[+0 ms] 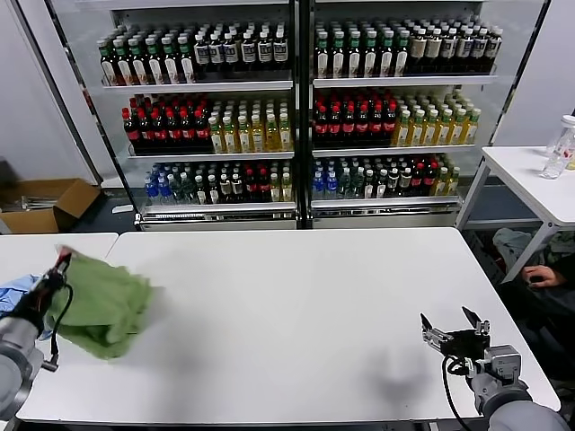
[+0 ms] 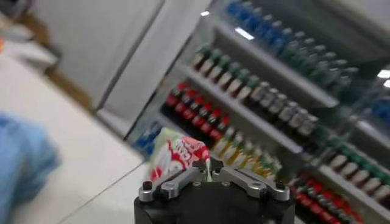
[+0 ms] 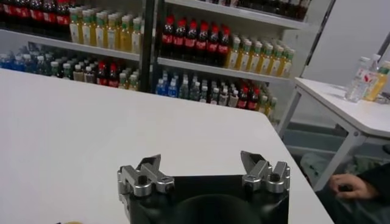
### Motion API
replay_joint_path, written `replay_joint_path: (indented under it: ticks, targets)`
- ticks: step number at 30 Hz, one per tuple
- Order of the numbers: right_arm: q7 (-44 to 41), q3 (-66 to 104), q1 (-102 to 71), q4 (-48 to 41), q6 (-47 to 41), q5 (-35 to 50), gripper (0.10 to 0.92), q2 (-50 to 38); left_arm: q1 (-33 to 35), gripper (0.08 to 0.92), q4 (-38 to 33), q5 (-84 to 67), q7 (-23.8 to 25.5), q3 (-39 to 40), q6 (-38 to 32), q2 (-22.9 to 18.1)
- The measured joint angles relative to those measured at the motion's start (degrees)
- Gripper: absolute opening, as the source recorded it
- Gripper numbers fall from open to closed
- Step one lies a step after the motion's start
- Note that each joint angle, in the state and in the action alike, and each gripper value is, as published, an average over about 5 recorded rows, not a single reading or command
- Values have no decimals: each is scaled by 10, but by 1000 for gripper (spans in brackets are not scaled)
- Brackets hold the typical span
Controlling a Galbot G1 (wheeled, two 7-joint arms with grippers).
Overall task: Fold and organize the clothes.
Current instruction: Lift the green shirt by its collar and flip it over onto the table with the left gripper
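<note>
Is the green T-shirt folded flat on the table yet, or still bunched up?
Bunched, not folded: the green T-shirt hangs crumpled from the left gripper, shut on its fabric, at the white table's left edge.

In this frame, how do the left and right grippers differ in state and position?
The left gripper is shut on the green T-shirt at the white table's left edge; the right gripper is open and holds nothing. The left holds cloth at its fingertips, whereas the right hovers bare near the right front corner. Both are raised over the table.

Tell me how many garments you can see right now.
2: the green T-shirt, bunched in the left gripper over the table's left end; a light blue garment just beyond it. Others may be hidden.
</note>
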Motion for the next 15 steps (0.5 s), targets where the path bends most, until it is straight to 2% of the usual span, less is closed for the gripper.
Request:
replay_joint_path:
  ticks: [5,15]
  targets:
    - [-1,5,-4,1,3,-1,823,4,-12,98,-23,80,16,79,-9,-8]
    - [-4,20,-8,1,8,4,823,3,-63,98,48,346,48,321,-35,-98]
